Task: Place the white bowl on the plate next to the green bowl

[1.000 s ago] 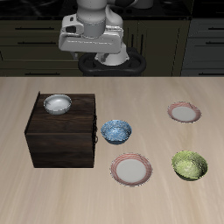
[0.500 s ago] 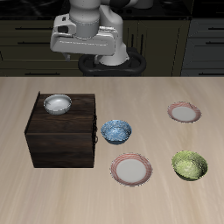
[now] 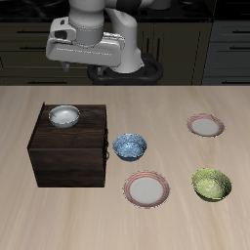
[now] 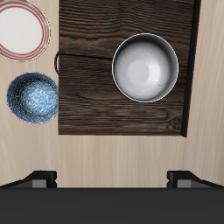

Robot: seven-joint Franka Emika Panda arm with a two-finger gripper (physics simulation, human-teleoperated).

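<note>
Two pieces sit closest to the table's front edge: the plate (image 3: pixel 147 188), white in the middle with a pinkish-red rim, and just beside it the green bowl (image 3: pixel 212 185), apart from it with bare tabletop between them. A little farther back stands a blue patterned bowl (image 3: pixel 129 147), close to a dark wooden box (image 3: pixel 68 161) that takes up that end of the table (image 3: pixel 176 112). On the box's top, near its rear corner, rests the white bowl (image 3: pixel 64 116), upright and nothing inside it. Farther back again, on the green bowl's side, lies a second pink-rimmed plate (image 3: pixel 206 125), well apart from everything else. At the back the arm reaches out high above the table, with the gripper (image 4: pixel 112 178) poised behind the box. The wrist view looks straight down on the white bowl (image 4: pixel 145 67), right of centre on the dark wood grain, with the blue bowl (image 4: pixel 32 97) and the plate (image 4: pixel 23 30) off the box's edge. Both fingertips (image 4: pixel 40 179) show widely spread, holding nothing
</note>
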